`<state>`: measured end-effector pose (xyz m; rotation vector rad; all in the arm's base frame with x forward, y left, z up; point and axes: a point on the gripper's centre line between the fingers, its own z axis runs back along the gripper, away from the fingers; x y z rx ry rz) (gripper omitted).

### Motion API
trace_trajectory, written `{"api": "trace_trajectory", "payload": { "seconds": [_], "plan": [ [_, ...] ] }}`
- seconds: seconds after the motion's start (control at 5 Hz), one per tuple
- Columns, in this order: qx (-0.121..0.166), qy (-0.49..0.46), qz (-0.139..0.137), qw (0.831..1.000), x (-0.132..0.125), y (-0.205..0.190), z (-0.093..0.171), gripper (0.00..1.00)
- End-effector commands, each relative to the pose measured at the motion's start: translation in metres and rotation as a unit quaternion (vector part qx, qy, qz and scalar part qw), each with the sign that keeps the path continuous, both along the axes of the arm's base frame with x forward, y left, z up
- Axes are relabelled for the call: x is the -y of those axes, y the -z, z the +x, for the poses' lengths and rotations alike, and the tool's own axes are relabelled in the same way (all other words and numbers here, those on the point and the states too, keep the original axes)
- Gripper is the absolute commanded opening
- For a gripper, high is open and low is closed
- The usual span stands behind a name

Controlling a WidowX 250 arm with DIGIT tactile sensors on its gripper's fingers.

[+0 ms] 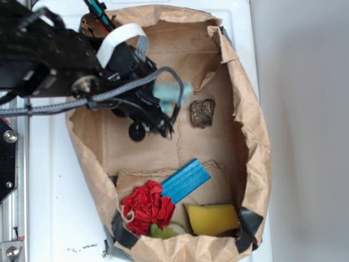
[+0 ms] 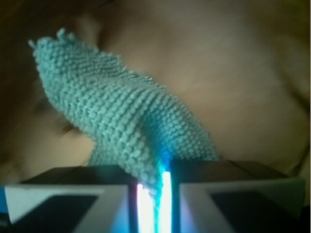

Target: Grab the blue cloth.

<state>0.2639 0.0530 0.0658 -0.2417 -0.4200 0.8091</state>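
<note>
The blue cloth (image 2: 121,111) is a pale teal knitted rag that fills the middle of the wrist view, pinched at one corner between my two fingers and hanging from them. My gripper (image 2: 154,194) is shut on it. In the exterior view the cloth (image 1: 173,90) shows as a blurred teal patch at the tip of my black gripper (image 1: 166,106), above the floor of the brown paper bag (image 1: 253,136). Part of the cloth is hidden behind the arm and its cables.
Inside the bag lie a dark brown lump (image 1: 202,113), a bright blue ridged block (image 1: 185,180), a red ruffled fabric piece (image 1: 147,206), a yellow sponge (image 1: 211,218) and something green (image 1: 163,231). The bag's crumpled walls rise all round. A white surface (image 1: 54,207) lies under the bag.
</note>
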Motion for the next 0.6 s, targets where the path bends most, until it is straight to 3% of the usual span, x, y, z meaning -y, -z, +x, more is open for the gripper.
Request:
{"api": "trace_trajectory", "payload": {
  "seconds": [0.0,0.2,0.4],
  "plan": [
    [0.027,0.069,0.012,0.997,0.012,-0.037,0.025,0.00],
    [0.024,0.090,0.042,0.995,0.024,-0.047,0.035,0.00],
    [0.018,0.111,0.081,0.990,0.032,-0.065,0.024,0.00]
  ]
}}
